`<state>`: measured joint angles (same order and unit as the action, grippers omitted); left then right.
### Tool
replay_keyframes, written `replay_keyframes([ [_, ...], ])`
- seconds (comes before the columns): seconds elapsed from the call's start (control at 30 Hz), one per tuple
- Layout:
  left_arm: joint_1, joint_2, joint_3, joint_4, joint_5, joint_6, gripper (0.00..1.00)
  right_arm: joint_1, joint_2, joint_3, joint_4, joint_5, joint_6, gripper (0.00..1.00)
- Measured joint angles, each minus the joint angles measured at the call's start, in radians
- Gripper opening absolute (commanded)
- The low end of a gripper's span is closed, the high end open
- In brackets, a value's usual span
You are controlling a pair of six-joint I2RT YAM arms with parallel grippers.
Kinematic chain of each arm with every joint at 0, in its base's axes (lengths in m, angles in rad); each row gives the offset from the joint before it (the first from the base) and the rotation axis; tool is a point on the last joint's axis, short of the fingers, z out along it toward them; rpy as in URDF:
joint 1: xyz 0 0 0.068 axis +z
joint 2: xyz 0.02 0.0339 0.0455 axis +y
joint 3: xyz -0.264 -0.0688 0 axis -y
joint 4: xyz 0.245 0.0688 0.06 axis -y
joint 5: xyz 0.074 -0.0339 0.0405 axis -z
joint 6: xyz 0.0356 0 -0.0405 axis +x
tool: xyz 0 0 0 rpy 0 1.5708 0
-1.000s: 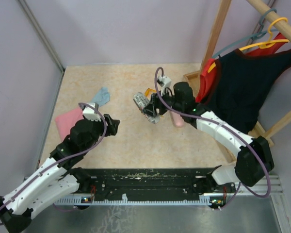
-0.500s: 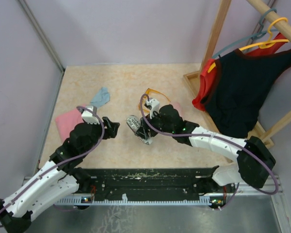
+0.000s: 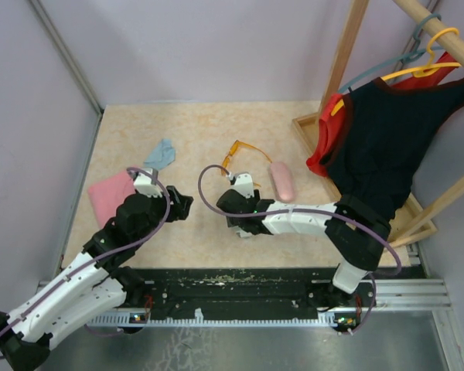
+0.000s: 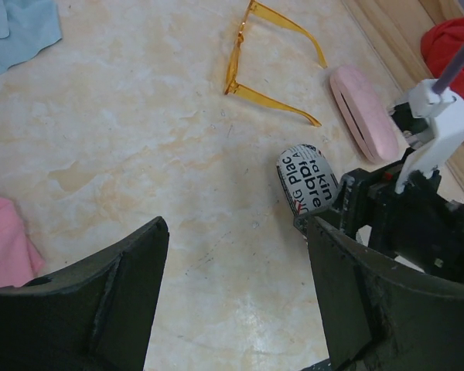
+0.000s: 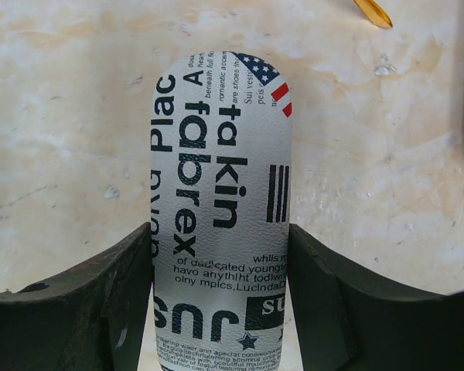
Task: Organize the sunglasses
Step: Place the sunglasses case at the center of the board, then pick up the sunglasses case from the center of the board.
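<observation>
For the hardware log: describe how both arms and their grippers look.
Left arm and right arm: white perforated shells, black joints, a thin lilac cable looping along each. Left gripper and right gripper: black, with broad matte wedge-shaped fingers.

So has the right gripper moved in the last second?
Yes. Holding the printed case, the right gripper has pulled away from the pink case, toward the near edge of the table.

right hand (image 5: 219, 255) and printed case (image 4: 308, 179) drawn nearer, orange sunglasses (image 4: 237, 56) uncovered
</observation>
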<state>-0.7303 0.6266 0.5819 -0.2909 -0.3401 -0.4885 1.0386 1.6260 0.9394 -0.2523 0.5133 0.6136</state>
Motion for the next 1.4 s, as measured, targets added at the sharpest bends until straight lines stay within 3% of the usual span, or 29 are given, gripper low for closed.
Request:
replay_keyframes([
  [0.2, 0.0, 0.0, 0.0, 0.0, 0.001, -0.005, 0.78, 0.007, 0.123, 0.063, -0.074, 0.099, 0.149, 0.61],
  [0.37, 0.0, 0.006, 0.0, 0.0, 0.008, -0.005, 0.78, 0.014, 0.134, 0.071, -0.075, 0.114, 0.198, 0.82],
  [0.47, 0.0, 0.007, 0.0, -0.002, 0.01, -0.005, 0.79, 0.013, 0.135, 0.068, -0.069, 0.109, 0.203, 0.89],
  [0.7, 0.0, 0.002, 0.0, -0.022, -0.018, -0.01, 0.8, 0.013, 0.078, 0.047, -0.045, 0.088, 0.172, 0.9],
  [0.9, 0.0, 0.079, 0.045, -0.058, -0.049, -0.021, 0.83, -0.023, -0.159, 0.015, 0.034, 0.024, 0.111, 0.9],
  [1.07, 0.0, 0.234, 0.115, -0.061, -0.017, -0.027, 0.92, -0.214, -0.34, -0.098, 0.118, -0.106, 0.107, 0.91],
  [1.2, -0.008, 0.373, 0.174, -0.06, 0.021, -0.054, 0.95, -0.416, -0.363, -0.188, 0.117, -0.222, 0.121, 0.93],
  [1.4, -0.158, 0.61, 0.282, -0.043, -0.025, -0.126, 0.97, -0.544, -0.464, -0.327, 0.068, -0.289, 0.146, 0.99],
])
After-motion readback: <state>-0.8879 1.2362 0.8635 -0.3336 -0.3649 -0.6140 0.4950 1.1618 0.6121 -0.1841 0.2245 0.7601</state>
